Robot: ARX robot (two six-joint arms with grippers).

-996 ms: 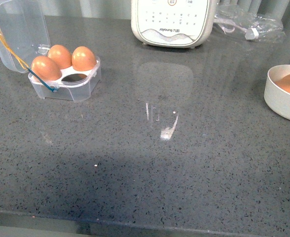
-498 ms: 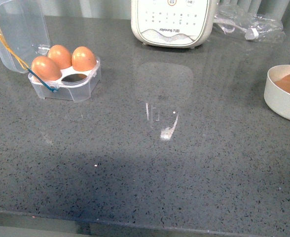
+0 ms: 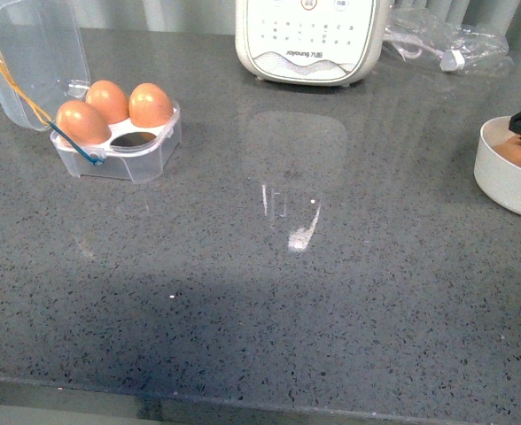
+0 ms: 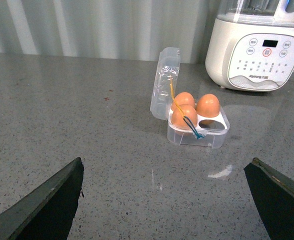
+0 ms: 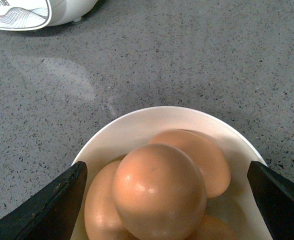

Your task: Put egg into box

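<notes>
Egg (image 5: 159,192) beneath spread right fingers (image 5: 42,205)

The desk (image 3: 331,310) is dark grey with fine black and white speckles. Between the black fingers (image 5: 47,205) of the right hand (image 5: 165,172), the egg (image 5: 159,192) is glossy, unmarked orange-brown, its bowl (image 5: 137,127) cream-white. Far from that hand, the box (image 3: 150,150) is clear, with yellow and blue loops (image 3: 17,87).

Open counter (image 3: 331,266) between box (image 3: 145,161) and bowl (image 3: 501,180)
</notes>
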